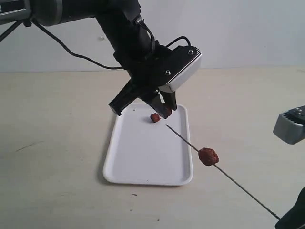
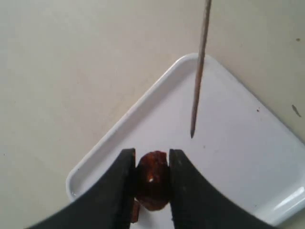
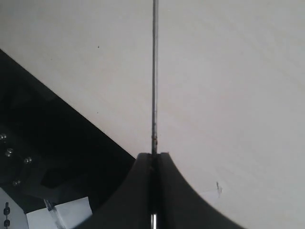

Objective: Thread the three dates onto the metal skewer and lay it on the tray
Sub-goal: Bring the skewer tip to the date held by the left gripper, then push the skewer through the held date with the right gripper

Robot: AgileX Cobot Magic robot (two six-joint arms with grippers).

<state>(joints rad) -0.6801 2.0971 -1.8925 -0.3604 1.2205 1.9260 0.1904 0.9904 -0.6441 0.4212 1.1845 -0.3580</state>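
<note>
My left gripper (image 1: pixel 164 113) hovers over the far end of the white tray (image 1: pixel 143 157), shut on one reddish-brown date (image 2: pixel 152 180). A second date (image 1: pixel 155 117) lies on the tray just beside the fingers, and it peeks out under one finger (image 2: pixel 136 212). The third date (image 1: pixel 208 156) is threaded on the metal skewer (image 1: pixel 238 183), which slants up from the lower right. The skewer's tip (image 2: pixel 192 136) ends a short way in front of the held date. My right gripper (image 3: pixel 153 155) is shut on the skewer's other end, and only its edge (image 1: pixel 291 219) shows in the exterior view.
The right wrist's grey camera housing (image 1: pixel 290 126) juts in at the right edge. A black cable (image 1: pixel 76 55) hangs behind the left arm. Beige tabletop (image 1: pixel 52 143) surrounds the tray. A dark area with white labels (image 3: pixel 47 157) lies beside the right gripper.
</note>
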